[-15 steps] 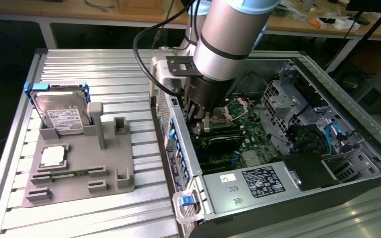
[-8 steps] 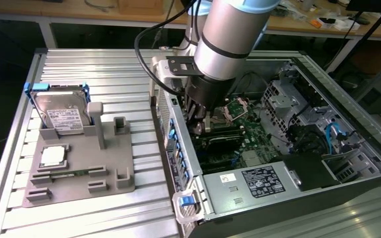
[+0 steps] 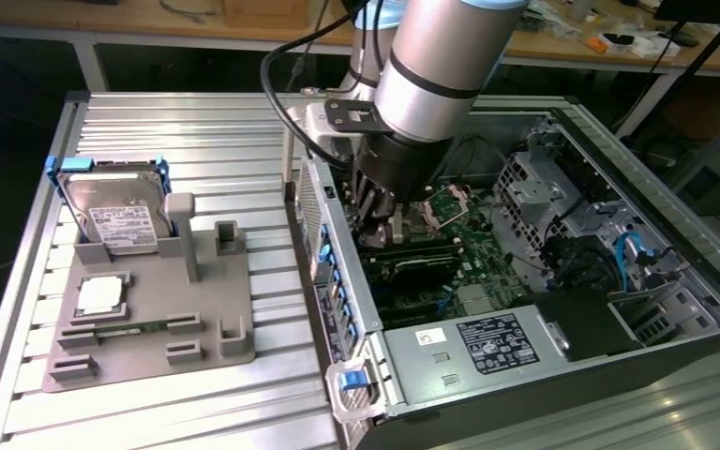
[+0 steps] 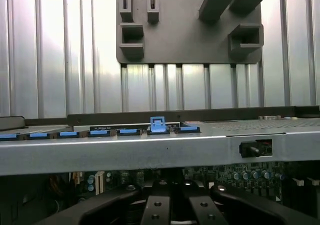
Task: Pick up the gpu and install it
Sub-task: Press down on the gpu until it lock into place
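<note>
Here, mid-frame, the clenched pincer (image 3: 385, 223) presses the gpu (image 3: 412, 255) into the open computer case (image 3: 660, 309) (install step, needing firm, straight seating).

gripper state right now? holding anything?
Gripper: shut, down inside the open PC case over the motherboard; whether it grips the gpu cannot be told.
</note>
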Tool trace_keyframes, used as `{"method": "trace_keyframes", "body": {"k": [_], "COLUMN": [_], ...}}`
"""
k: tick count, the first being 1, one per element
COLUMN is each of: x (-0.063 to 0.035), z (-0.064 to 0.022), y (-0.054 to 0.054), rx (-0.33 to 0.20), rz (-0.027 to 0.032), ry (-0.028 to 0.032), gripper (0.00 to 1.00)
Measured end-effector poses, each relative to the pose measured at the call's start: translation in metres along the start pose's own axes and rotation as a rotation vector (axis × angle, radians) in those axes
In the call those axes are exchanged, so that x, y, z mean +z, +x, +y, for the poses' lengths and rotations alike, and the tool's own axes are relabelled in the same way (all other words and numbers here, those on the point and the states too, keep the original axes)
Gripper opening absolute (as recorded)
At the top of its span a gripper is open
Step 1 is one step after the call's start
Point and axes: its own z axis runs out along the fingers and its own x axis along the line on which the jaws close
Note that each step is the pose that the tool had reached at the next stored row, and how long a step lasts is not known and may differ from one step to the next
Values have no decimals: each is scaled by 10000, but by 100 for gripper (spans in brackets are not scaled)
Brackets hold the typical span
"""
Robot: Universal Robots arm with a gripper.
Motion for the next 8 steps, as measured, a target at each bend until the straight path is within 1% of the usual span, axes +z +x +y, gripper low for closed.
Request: {"method": "trace_keyframes", "body": {"k": [1,3,5,7,8], "x": [-3,-11,-18,-25,-28], "z": [-19,-100,-179,-243,-270], "y": [-1,-3,-6,-8,-9], "rx": [1,5,8,10,10], "rz": [1,9,16,14,6], "ry": [-42,-233,-451,-618,-714], "gripper": [11,11,11,11,11]}}
